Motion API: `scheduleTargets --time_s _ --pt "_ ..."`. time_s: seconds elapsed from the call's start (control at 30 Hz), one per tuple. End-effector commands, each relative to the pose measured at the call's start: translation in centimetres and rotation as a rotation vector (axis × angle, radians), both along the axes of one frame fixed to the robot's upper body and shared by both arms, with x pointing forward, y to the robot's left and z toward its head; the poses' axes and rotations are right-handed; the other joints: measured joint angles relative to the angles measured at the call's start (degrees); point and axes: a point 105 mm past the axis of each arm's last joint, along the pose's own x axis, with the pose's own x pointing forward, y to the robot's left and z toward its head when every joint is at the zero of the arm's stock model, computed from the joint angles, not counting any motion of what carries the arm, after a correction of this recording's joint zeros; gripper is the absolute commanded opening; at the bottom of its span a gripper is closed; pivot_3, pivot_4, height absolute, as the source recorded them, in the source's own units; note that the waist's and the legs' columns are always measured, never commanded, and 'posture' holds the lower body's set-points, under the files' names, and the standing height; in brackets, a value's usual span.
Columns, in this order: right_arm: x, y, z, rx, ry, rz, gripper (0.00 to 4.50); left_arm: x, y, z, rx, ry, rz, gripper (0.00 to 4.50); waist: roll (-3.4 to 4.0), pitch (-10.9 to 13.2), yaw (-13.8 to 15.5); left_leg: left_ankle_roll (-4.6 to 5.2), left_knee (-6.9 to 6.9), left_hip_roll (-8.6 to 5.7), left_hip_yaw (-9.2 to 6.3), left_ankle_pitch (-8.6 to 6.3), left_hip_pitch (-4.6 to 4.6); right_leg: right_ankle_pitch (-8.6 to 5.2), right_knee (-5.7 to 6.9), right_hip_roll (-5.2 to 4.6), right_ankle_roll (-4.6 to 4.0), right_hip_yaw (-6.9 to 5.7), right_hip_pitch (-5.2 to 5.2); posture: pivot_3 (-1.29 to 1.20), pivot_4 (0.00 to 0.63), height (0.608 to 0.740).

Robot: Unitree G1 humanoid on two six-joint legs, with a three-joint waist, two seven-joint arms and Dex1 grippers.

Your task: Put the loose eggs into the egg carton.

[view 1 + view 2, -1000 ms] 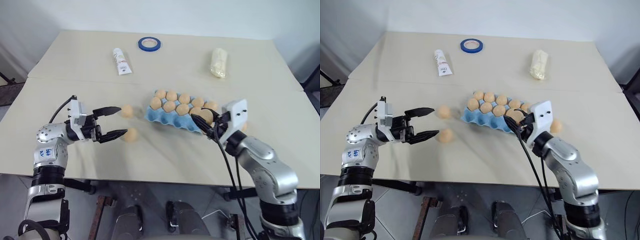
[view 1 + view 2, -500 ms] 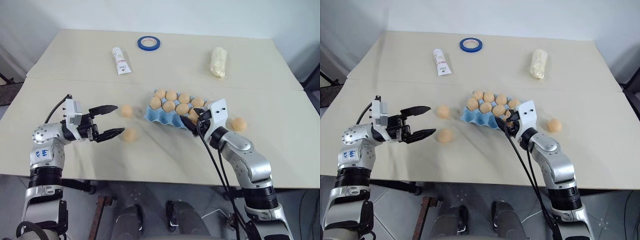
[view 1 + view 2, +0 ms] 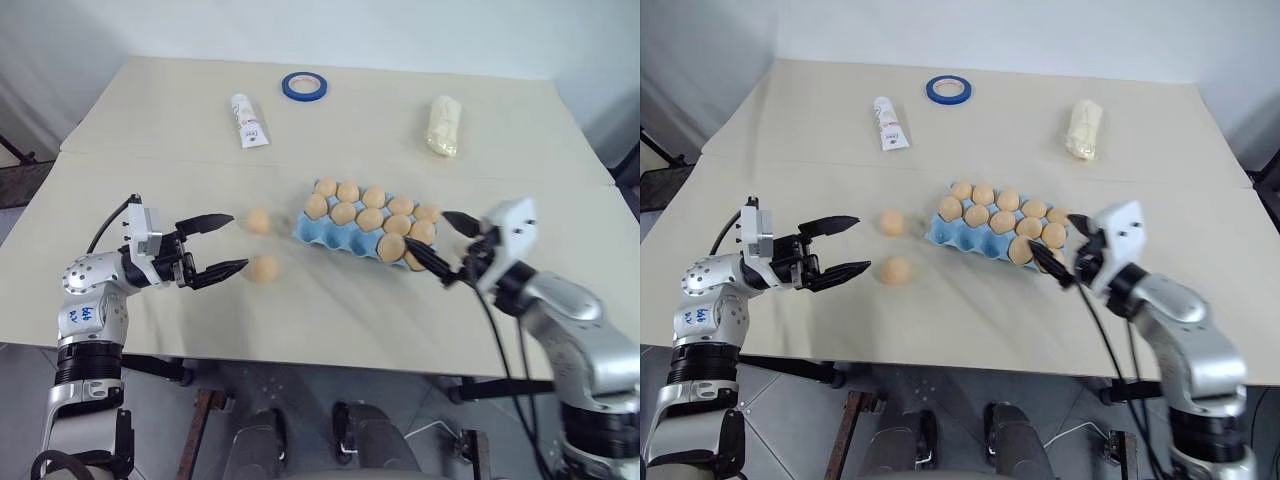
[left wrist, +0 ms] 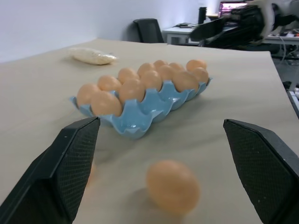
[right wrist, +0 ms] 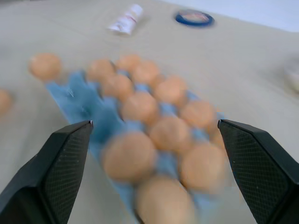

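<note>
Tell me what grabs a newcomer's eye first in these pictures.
The blue egg carton mid-table, nearly full of tan eggs. Two loose eggs lie to its left: one apart from it, the other just off the open left hand. The open right hand hangs at the carton's right end, holding nothing.
</note>
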Motion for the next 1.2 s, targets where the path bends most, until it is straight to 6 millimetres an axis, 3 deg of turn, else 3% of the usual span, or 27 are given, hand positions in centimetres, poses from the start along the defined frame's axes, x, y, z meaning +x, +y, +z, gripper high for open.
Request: scheduleTargets --time_s 0.03,0.2,0.3,0.4,0.53,0.7,1.0,1.2 --pt "-2.0 -3.0 0.2 -0.071 -0.004 -0.013 4.48 -0.2 1.2 0.7 0.001 -0.029 0.035 4.5 0.0 0.0 0.03 0.02 0.0 0.0 -0.01 -0.01 0.02 0.0 -0.03 0.0 0.01 -0.02 0.04 0.0 0.15 0.74" --pt "-3.7 -7.3 -1.1 -0.092 0.068 -0.096 4.48 0.1 2.1 0.7 -0.004 -0.031 0.074 4.5 0.0 0.0 -0.34 0.03 0.02 0.0 0.03 -0.01 0.18 0.01 -0.01 0.03 0.04 0.04 0.17 0.0 0.15 0.74" --pt "-4.4 -8.5 -1.6 -0.083 0.094 -0.118 4.48 0.3 2.5 0.7 -0.006 -0.029 0.089 4.5 0.0 0.0 -0.33 0.02 0.03 0.01 0.03 0.0 0.26 0.02 0.01 0.05 0.03 0.05 0.23 0.0 0.15 0.74" --pt "-4.8 -9.2 -2.4 -0.071 0.118 -0.141 4.48 0.3 3.0 0.6 -0.006 -0.024 0.11 4.5 0.0 0.0 -0.18 0.01 0.02 0.01 0.02 0.01 0.26 0.02 0.0 0.04 0.03 0.04 0.24 0.0 0.15 0.74" --pt "-4.3 -8.6 -2.4 -0.052 0.103 -0.145 4.48 0.1 3.1 0.9 -0.011 -0.028 0.108 4.5 0.0 0.0 -0.19 0.0 0.01 0.0 0.03 0.0 0.23 0.02 -0.02 0.02 0.04 0.06 0.22 0.0 0.15 0.74" --pt "-0.9 -8.3 -1.7 0.014 0.012 -0.244 4.48 -0.2 3.1 1.3 -0.014 -0.05 0.091 4.5 0.01 0.01 -0.6 -0.01 0.04 0.01 0.05 0.01 0.25 0.05 0.02 0.02 0.03 0.08 0.21 0.0 0.15 0.74" --pt "4.6 -6.8 -3.2 0.015 0.001 -0.332 4.48 -0.8 3.0 1.6 -0.018 -0.057 0.075 4.5 0.04 0.02 -0.41 -0.05 0.0 0.0 0.05 0.01 0.16 0.02 0.03 0.01 -0.01 0.06 0.1 0.0 0.15 0.74" --pt "5.9 -7.0 -4.6 -0.019 0.022 -0.373 4.48 -1.0 3.1 1.7 -0.017 -0.064 0.088 4.5 0.06 0.03 -0.36 -0.06 -0.06 0.01 0.05 0.01 0.17 0.01 0.03 0.02 -0.03 0.05 0.09 0.0 0.15 0.74"
